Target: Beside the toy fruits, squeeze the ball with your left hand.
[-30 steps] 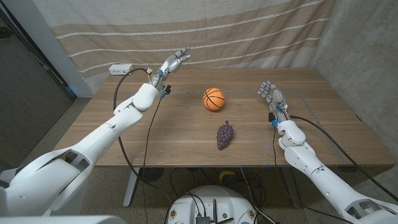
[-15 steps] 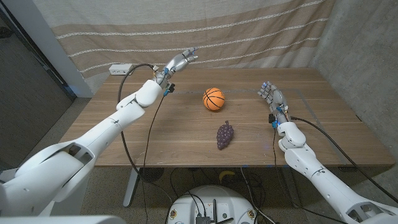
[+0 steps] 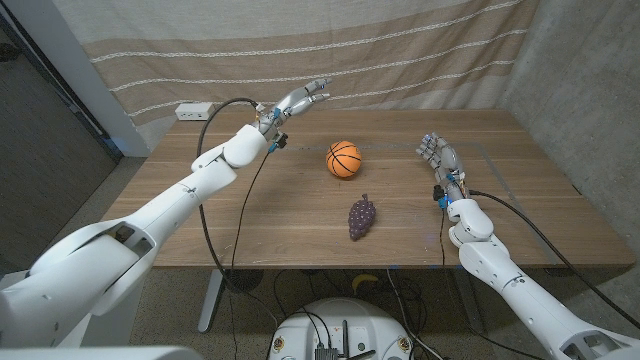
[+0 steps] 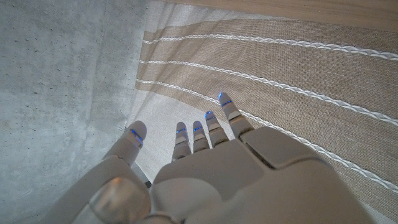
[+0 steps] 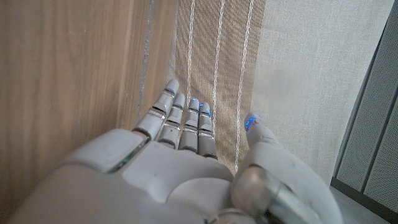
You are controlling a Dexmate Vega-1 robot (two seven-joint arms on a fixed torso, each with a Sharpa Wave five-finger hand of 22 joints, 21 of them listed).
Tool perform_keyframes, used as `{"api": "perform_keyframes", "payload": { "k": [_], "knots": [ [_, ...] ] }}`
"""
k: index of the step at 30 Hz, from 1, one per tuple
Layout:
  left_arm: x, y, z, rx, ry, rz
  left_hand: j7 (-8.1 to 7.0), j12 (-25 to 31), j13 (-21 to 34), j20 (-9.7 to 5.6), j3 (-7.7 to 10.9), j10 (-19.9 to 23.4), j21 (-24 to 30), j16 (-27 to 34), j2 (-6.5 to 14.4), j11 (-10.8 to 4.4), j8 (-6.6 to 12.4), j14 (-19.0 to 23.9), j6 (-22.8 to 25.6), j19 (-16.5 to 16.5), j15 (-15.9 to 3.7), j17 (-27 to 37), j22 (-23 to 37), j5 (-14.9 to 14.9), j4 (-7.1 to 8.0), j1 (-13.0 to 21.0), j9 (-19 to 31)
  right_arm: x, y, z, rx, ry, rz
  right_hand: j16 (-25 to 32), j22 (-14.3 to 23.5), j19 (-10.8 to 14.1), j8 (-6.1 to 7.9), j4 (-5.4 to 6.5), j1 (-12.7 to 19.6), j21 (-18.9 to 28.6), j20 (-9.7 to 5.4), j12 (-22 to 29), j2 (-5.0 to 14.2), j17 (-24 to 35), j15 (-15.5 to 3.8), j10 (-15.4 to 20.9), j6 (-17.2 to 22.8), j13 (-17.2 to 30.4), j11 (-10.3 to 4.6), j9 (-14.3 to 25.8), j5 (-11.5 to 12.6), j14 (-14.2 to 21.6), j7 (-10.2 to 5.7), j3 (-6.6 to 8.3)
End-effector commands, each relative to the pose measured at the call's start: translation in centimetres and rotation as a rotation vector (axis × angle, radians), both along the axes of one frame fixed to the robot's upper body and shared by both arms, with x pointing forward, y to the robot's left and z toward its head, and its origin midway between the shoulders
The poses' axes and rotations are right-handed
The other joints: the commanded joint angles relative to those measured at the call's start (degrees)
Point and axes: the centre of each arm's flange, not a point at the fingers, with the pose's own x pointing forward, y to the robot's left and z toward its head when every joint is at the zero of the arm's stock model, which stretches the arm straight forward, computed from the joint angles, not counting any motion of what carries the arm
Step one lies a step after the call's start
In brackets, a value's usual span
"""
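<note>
The left hand, fingers spread and empty, is raised behind the basketball; descent onto it is needed before squeezing.

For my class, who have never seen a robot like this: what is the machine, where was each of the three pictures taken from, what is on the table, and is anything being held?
It is a robot with two white arms, each ending in a hand with fingers. The wide picture comes from a camera on its head, looking down at a wooden table. The other two come from cameras on each wrist, looking along the palm of that hand toward a striped curtain. On the table lie a small orange ball and a toy bunch of purple grapes. The left hand is raised near the table's far edge; the right hand is at the right side. Both are open, holding nothing.
</note>
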Motion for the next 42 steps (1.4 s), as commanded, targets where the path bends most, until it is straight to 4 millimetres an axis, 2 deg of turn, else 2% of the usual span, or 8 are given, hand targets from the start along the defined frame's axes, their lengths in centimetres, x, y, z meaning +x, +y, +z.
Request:
{"api": "perform_keyframes", "payload": {
  "k": [1,20,26,30,33,35,38,42],
  "knots": [
    [0.1,-1.6,-0.1,0.079,-0.010,-0.017,0.15,-0.13,0.06,0.09,0.08,0.56,-0.08,-0.26,0.78,-0.28,-0.05,0.58,0.56,0.49,-0.07,0.18,0.27,-0.12,-0.53,-0.21,0.19,-0.7,-0.3,-0.6,0.013,0.000,-0.010,0.28,0.18,0.43,0.05,-0.37,-0.53,-0.05,0.29,0.11,-0.06,0.19,-0.20,0.55,0.37,0.16,-0.21,0.08,0.25,0.27,0.10,0.04],
    [1.0,-3.1,-0.7,0.159,0.009,-0.032,-0.31,-0.31,0.08,-0.14,-0.16,0.54,-0.29,-0.44,0.30,-0.58,-0.13,0.49,0.55,0.60,-0.38,0.09,0.28,-0.28,-1.43,-0.24,0.21,-1.3,-0.4,-1.1,0.023,0.003,-0.025,0.22,0.19,0.47,0.21,-0.60,-0.76,-0.30,0.31,0.14,0.01,0.17,-0.05,1.06,1.20,0.19,0.20,0.11,0.41,0.23,0.48,-0.02],
    [1.0,-3.3,-0.9,0.189,-0.003,-0.002,-0.95,-0.57,0.10,-0.79,-1.24,0.07,-0.54,-0.49,-1.61,-1.16,-0.33,0.34,0.13,0.65,-0.84,0.13,0.23,-0.58,-2.61,-0.57,0.19,-1.2,-0.4,-1.2,0.026,0.004,-0.026,0.21,0.20,0.49,0.26,-0.65,-0.84,-0.38,0.31,0.21,0.04,0.19,-0.13,1.35,1.49,0.20,0.28,0.12,0.45,0.21,0.52,-0.04],
    [0.8,-3.6,-1.0,0.216,-0.042,0.079,-2.76,-1.16,0.16,-1.52,-3.42,-1.67,-1.62,-0.73,-5.95,-1.63,-0.73,-0.99,-2.46,-0.43,-1.03,0.24,0.16,-0.65,-5.37,-1.08,0.20,-1.2,-0.4,-1.3,0.030,0.003,-0.025,0.21,0.20,0.46,0.27,-0.69,-0.89,-0.45,0.34,0.17,0.06,0.18,-0.04,1.33,1.62,0.21,0.26,0.13,0.48,0.23,0.62,-0.05],
    [0.4,-4.0,-1.1,0.252,-0.081,0.149,-6.40,-1.59,0.24,-1.96,-4.66,-4.32,-2.46,-0.75,-9.18,-2.58,-0.74,-2.50,-5.94,-0.93,-1.12,0.34,0.21,-0.40,-7.94,-0.22,0.31,-1.2,-0.4,-1.3,0.031,0.003,-0.026,0.20,0.20,0.52,0.27,-0.72,-0.92,-0.47,0.35,0.18,0.07,0.20,-0.11,1.42,1.71,0.22,0.43,0.14,0.51,0.20,0.76,-0.05],
    [0.2,-4.3,-1.2,0.276,-0.102,0.185,-7.16,-1.68,0.26,-1.47,-4.87,-5.27,-2.73,-0.85,-9.85,-2.82,-0.70,-3.22,-7.08,-1.13,-1.22,0.36,0.21,-0.34,-8.42,0.27,0.34,-1.2,-0.4,-1.4,0.033,0.003,-0.026,0.19,0.20,0.53,0.29,-0.73,-0.93,-0.48,0.34,0.20,0.07,0.19,-0.07,1.51,1.80,0.23,0.37,0.14,0.52,0.19,0.76,-0.05],
    [-0.1,-4.7,-1.4,0.308,-0.143,0.245,-8.51,-1.52,0.31,0.96,-5.14,-6.48,-3.09,-0.85,-10.91,-3.05,-0.43,-4.43,-8.83,-0.87,-1.63,0.38,0.16,-0.28,-8.95,1.58,0.39,-1.2,-0.4,-1.5,0.035,0.004,-0.025,0.20,0.20,0.56,0.30,-0.77,-0.96,-0.52,0.36,0.20,0.08,0.19,-0.04,1.56,1.91,0.24,0.45,0.16,0.54,0.25,0.76,-0.05],
    [-0.3,-5.2,-1.8,0.336,-0.185,0.303,-8.64,-1.58,0.32,1.39,-5.24,-7.45,-3.39,-0.81,-11.44,-3.47,-0.49,-4.92,-10.11,-0.81,-2.03,0.39,0.07,-0.29,-9.11,2.45,0.40,-1.2,-0.5,-1.6,0.037,0.004,-0.027,0.17,0.20,0.58,0.29,-0.81,-0.99,-0.57,0.35,0.22,0.10,0.19,-0.04,1.67,1.97,0.25,0.40,0.17,0.57,0.19,0.84,-0.05]
  ]
}}
